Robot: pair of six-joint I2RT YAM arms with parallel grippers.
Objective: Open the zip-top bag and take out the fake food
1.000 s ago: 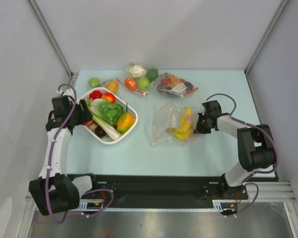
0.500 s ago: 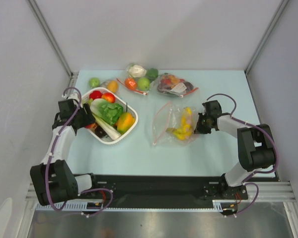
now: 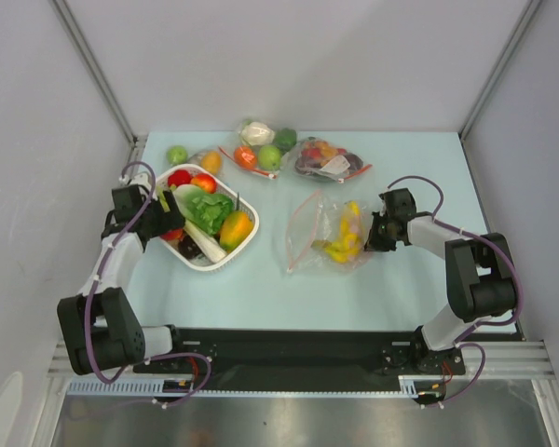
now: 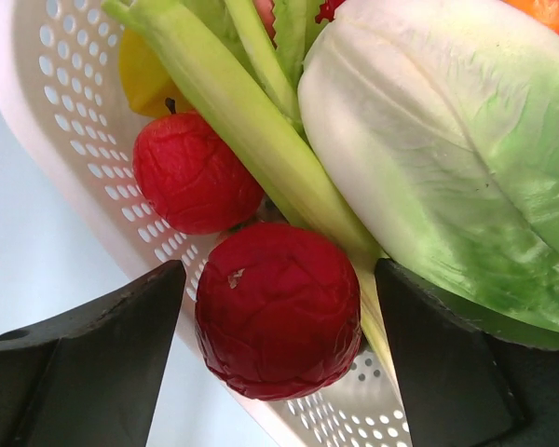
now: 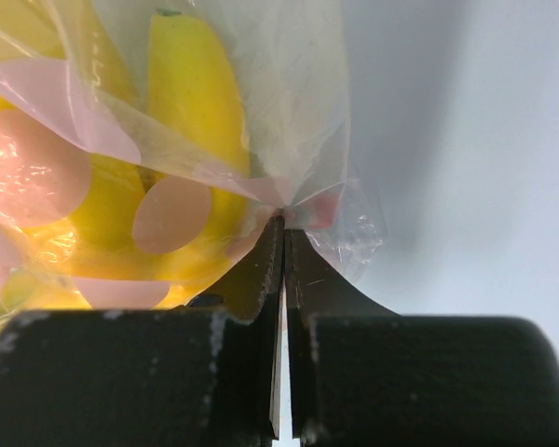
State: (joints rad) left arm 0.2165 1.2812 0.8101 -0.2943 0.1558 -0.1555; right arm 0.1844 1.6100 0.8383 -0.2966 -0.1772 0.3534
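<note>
Zip-top bag (image 5: pixel 289 93), pinched by only a thin corner in the closed jaws of the right gripper (image 5: pixel 282 228), was judged liable to slip free; left gripper (image 4: pixel 275 279) was spread wide, nothing held, at the white basket (image 4: pixel 65 121).

The zip-top bag (image 5: pixel 293 112) is glossy crinkled plastic, the basket (image 4: pixel 65 112) matt.

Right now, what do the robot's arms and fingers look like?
The left arm and right arm both have white links and chunky black joint housings. A thin purple cable loops along each. The fingers are matte black, blocky on the left, wedge-shaped on the right. No markings show.
</note>
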